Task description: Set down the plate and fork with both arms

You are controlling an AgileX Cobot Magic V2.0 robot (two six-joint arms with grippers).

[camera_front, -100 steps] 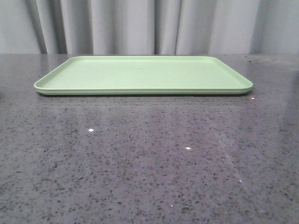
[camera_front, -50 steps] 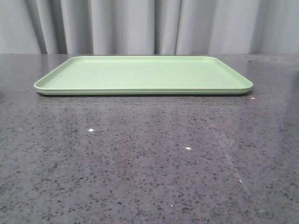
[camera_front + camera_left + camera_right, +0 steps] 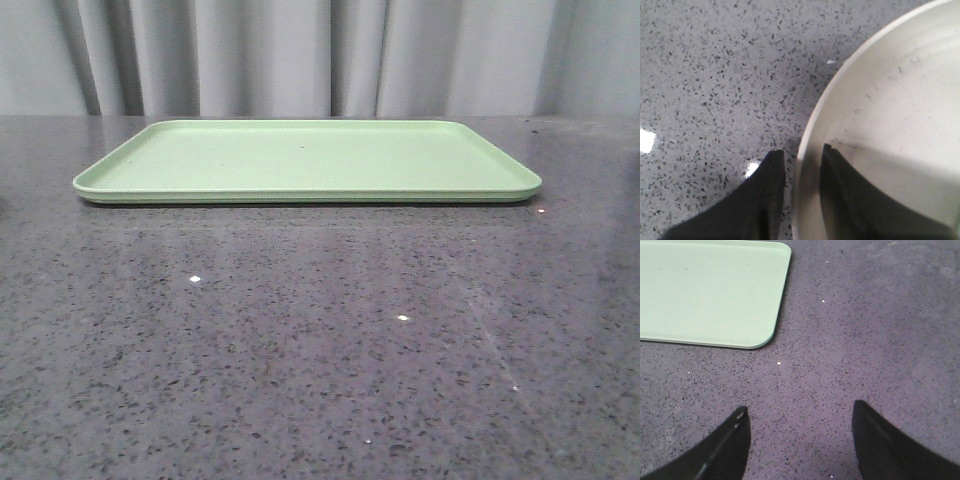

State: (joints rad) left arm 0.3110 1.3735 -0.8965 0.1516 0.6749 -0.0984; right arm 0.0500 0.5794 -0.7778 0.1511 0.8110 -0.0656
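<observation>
Front view: light-green tray (image 3: 306, 160), flat and bare, lying lengthwise toward the far edge of the speckled grey worktop (image 3: 320, 340). Grey curtain (image 3: 320, 55) behind. Neither arm, plate nor fork appears in this view.

Left wrist view: cream-white plate (image 3: 890, 120) resting on the worktop, seen only here. Left gripper (image 3: 799, 165) straddles the plate's raised rim, one dark finger (image 3: 765, 200) outside on the worktop side, the other inside the dish. The jaws stand narrowly apart with the rim between them; whether they press on it cannot be told. Where the plate sits relative to the tray cannot be told.

Right wrist view: right gripper (image 3: 800, 412) spread wide, nothing between its fingers, above bare worktop just off the tray's rounded corner.

Fork: not seen in any view.
</observation>
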